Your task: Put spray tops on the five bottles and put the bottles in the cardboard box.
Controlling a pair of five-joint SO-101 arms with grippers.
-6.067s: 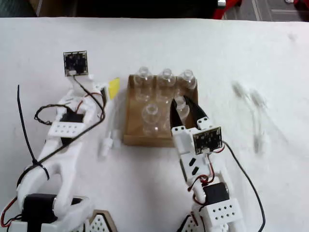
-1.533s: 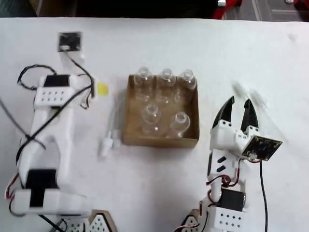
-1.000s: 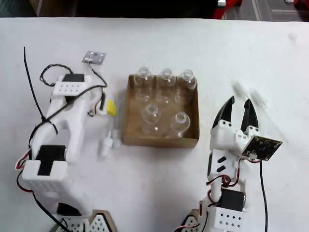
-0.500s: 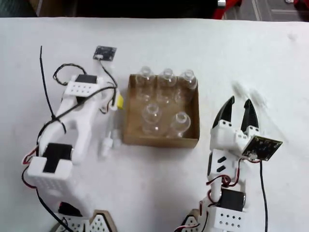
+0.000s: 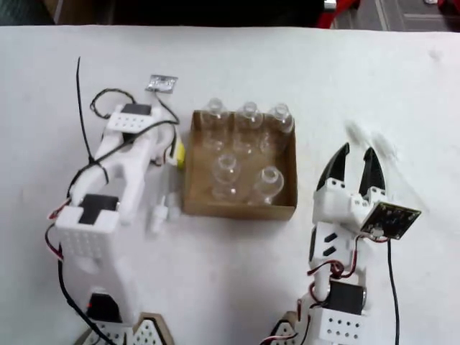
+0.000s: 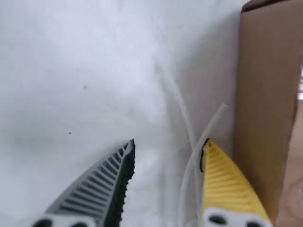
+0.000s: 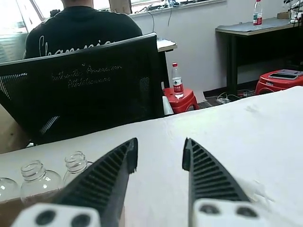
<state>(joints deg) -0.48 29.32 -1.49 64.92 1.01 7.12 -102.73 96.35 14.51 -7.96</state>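
Note:
Five clear bottles without tops stand in the cardboard box [image 5: 189, 194]: three in the back row [image 5: 249, 115] and two in front [image 5: 226, 170]. A spray top [image 5: 162, 212] lies on the table left of the box, its thin tube [image 6: 182, 106] running between the fingers of my left gripper [image 6: 168, 142]. That gripper [image 5: 174, 153] is open, low over the table beside the box's left wall [image 6: 265, 90]. My right gripper [image 5: 353, 158] is open and holds nothing, to the right of the box. In its wrist view, right gripper [image 7: 161, 144], two bottle necks [image 7: 33, 172] show.
More spray tops [image 5: 381, 147] lie on the white table beyond my right gripper. A second thin tube [image 6: 199, 151] touches the yellow finger [image 6: 222, 179]. Cables trail off the left arm [image 5: 108, 187]. Chairs and desks stand beyond the table's far edge.
The left arm has swung right and come down beside the box's left wall, over the tube. The right arm has stayed still with its gripper open.

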